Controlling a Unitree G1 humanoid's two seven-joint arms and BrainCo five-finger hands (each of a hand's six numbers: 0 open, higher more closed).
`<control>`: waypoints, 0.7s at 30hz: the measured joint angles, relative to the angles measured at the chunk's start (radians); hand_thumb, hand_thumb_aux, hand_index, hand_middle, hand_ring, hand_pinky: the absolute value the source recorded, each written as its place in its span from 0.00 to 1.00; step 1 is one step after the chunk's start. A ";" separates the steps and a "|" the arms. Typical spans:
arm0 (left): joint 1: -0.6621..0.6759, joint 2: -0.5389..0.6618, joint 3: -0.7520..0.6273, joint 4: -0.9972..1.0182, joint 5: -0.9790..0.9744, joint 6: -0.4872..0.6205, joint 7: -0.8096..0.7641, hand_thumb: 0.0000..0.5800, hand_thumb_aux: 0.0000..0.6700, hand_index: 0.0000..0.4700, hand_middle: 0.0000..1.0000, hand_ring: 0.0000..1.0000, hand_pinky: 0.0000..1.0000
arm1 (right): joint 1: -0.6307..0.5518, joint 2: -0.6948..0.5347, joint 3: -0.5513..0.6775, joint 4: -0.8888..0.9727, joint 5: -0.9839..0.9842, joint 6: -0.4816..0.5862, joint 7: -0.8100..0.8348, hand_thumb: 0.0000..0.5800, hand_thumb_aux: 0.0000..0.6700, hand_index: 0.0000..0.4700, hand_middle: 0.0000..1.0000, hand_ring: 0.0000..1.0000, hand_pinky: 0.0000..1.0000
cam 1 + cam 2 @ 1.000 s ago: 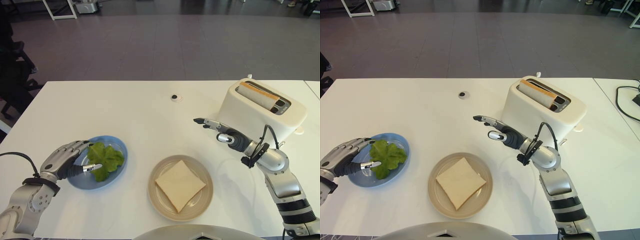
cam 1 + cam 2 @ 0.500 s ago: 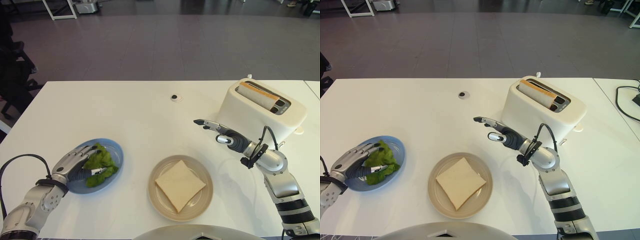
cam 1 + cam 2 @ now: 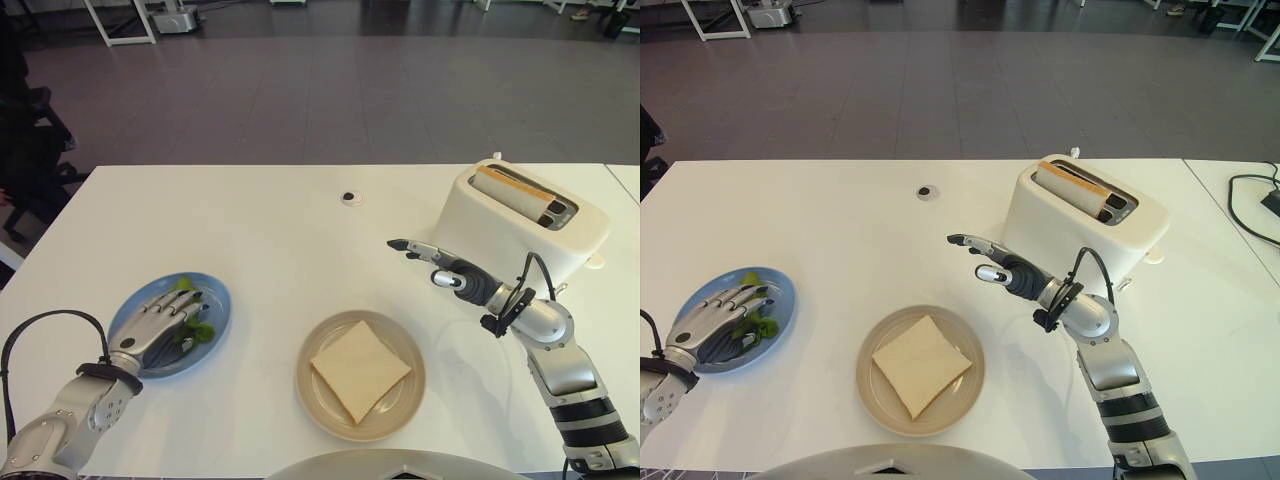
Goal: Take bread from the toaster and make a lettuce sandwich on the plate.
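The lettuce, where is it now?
The lettuce lies on the blue plate at the left of the table, under the left hand, beside the beige plate.

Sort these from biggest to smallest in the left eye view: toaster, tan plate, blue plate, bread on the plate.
1. toaster
2. tan plate and blue plate: nearly alike; the tan looks slightly bigger, but the left hand hides part of the blue.
3. bread, smaller than its plate.

Both head eyes look down over one table [image 3: 280, 230]

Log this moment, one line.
left hand: over lettuce, blue plate; right hand: open, midair; bread slice: on tan plate; toast: in toaster
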 measured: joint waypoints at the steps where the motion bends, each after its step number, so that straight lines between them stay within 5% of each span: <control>1: 0.010 0.000 0.017 -0.019 -0.011 0.000 0.000 1.00 1.00 1.00 0.00 0.00 0.00 | -0.001 0.001 0.000 0.003 -0.002 0.000 0.000 0.00 0.00 0.00 0.00 0.00 0.00; 13: 0.077 0.017 0.230 -0.211 -0.122 -0.022 -0.076 1.00 1.00 1.00 0.00 0.00 0.00 | -0.015 0.018 -0.005 0.019 -0.017 -0.007 -0.018 0.00 0.00 0.00 0.00 0.00 0.00; 14: 0.075 0.017 0.229 -0.190 -0.122 -0.021 -0.079 0.99 0.89 0.89 0.00 0.00 0.00 | -0.015 0.020 -0.005 0.020 -0.017 -0.008 -0.019 0.00 0.00 0.00 0.00 0.00 0.00; 15: 0.072 0.017 0.227 -0.163 -0.120 -0.020 -0.079 0.74 0.49 0.49 0.00 0.00 0.00 | -0.016 0.021 -0.005 0.021 -0.018 -0.009 -0.019 0.00 0.00 0.00 0.00 0.00 0.00; 16: 0.069 0.017 0.225 -0.137 -0.117 -0.019 -0.077 0.00 0.00 0.00 0.00 0.00 0.00 | -0.016 0.021 -0.005 0.023 -0.018 -0.009 -0.019 0.00 0.00 0.00 0.00 0.00 0.00; 21: 0.042 0.036 0.164 0.053 -0.038 -0.008 -0.047 0.00 0.00 0.00 0.00 0.00 0.00 | -0.018 0.021 -0.009 0.032 -0.021 -0.013 -0.020 0.00 0.00 0.00 0.00 0.00 0.00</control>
